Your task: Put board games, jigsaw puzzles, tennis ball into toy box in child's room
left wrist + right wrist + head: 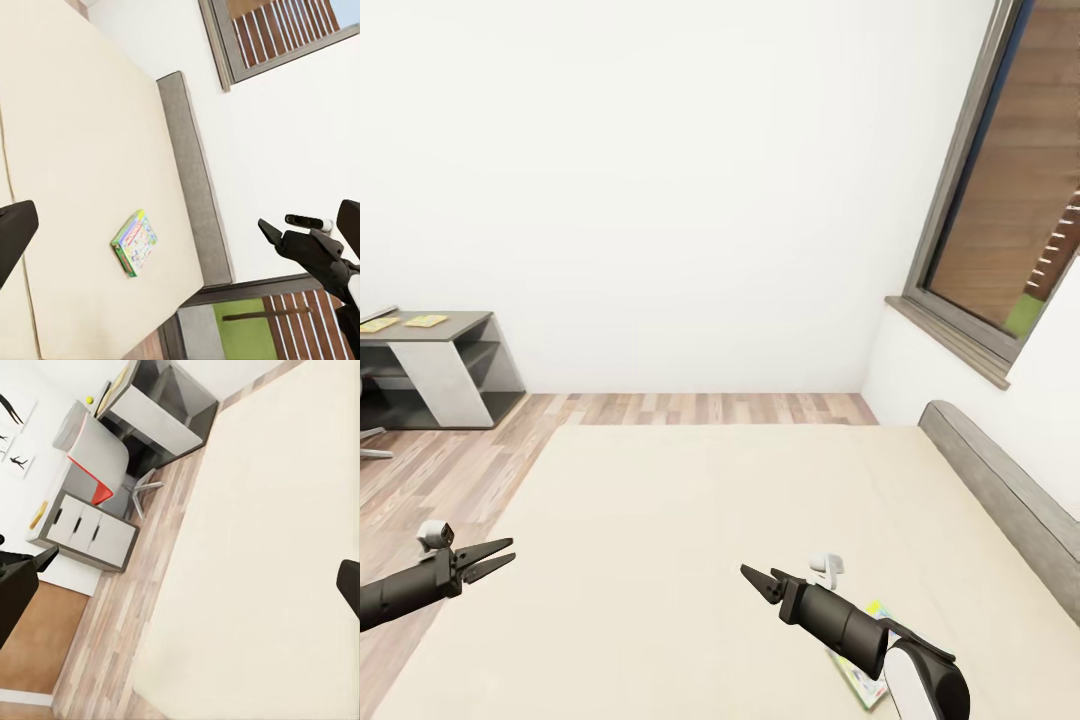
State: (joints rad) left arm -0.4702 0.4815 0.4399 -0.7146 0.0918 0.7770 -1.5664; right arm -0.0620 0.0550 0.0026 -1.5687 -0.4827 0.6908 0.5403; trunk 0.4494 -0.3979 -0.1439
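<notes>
Room: white walls, wood-plank floor, tall dark-framed window at right.
Bed: beige mattress spreads broad and bare ahead; grey headboard along its right edge; floor strip open on the left.
Table: far left corner, cut off by the frame; flat yellowish items on top, too small to identify.
Board game: lies flat near the headboard in the left wrist view; in the head view, mostly hidden under the right arm.
Left gripper: jaws wide open, empty, over the mattress's left edge.
Right gripper: above the mattress; jaws open.

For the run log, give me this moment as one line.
left tool open, empty | right tool open, empty | board game on bed | table far left
</notes>
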